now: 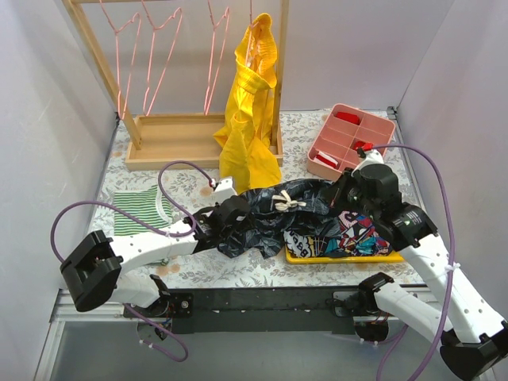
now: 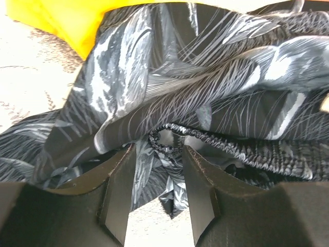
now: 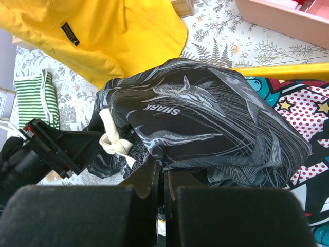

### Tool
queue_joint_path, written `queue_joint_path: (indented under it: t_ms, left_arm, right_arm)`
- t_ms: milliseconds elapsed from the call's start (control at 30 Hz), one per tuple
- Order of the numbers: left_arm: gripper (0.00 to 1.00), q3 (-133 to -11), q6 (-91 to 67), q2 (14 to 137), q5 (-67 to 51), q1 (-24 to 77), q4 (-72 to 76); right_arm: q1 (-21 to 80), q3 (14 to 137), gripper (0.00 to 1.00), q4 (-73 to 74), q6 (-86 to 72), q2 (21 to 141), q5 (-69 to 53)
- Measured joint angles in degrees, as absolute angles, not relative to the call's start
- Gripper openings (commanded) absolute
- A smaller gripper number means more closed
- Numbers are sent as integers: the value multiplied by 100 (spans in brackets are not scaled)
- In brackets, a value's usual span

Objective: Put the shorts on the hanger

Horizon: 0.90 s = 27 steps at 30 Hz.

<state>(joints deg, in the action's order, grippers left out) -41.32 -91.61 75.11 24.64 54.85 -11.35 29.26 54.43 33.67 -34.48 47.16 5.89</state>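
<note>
- Your left gripper (image 2: 158, 154) is low over the table's (image 1: 238, 274) left-centre. Its jaws stand moderately apart.
- The elastic waistband of the shorts (image 1: 294, 208) runs across the left fingertips (image 2: 121, 185), and loose fabric sags into the gap between them. It doesn't look pinched.
- Your right gripper (image 3: 162, 165) has its jaws pressed almost together, with only a thin slit between them. A fold of the shorts sits at the tips and looks clamped.
- The shorts hang from your raised right gripper, stretching down towards the left one. Their right part hangs over the far-left part of the yellow tray (image 1: 302, 257) and the comic-print cloth (image 1: 357, 234) in it.
- The white drawstring (image 1: 287, 202) is knotted on top of the shorts, nearer your left gripper.
- In the right wrist view the word "SHARK" shows on the fabric.
- The hanger (image 1: 163, 55) hangs with two other pink ones on the wooden rack (image 1: 182, 143) at the far left, well apart from the shorts.
- A yellow garment (image 1: 254, 103) hangs on the rack's right end, and its hem reaches down to just beside the shorts.
- A green-striped cloth (image 1: 139, 210) lies flat just beyond your left arm.
- A pink compartment box (image 1: 377, 127) sits at the far right.
</note>
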Motion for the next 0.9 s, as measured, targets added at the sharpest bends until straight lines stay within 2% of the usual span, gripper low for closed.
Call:
queue_joint_path:
  t_ms: [100, 600, 700, 900]
  left_arm:
    - [47, -4132, -9133, 7544, 2379, 5485, -1020]
    - [59, -3704, -9209, 7271, 1712, 5481, -255]
    - [65, -3610, -9327, 7135, 1739, 5459, -226]
    - [56, -3592, -9513, 7008, 1732, 5290, -172]
  right_arm:
    - [2926, 5443, 1, 3426, -3448, 4626, 587]
    - [2926, 5443, 1, 3553, -3446, 4532, 607]
    - [2926, 5443, 1, 3603, -3446, 4530, 607]
    - [2926, 5443, 1, 3629, -3446, 4480, 631]
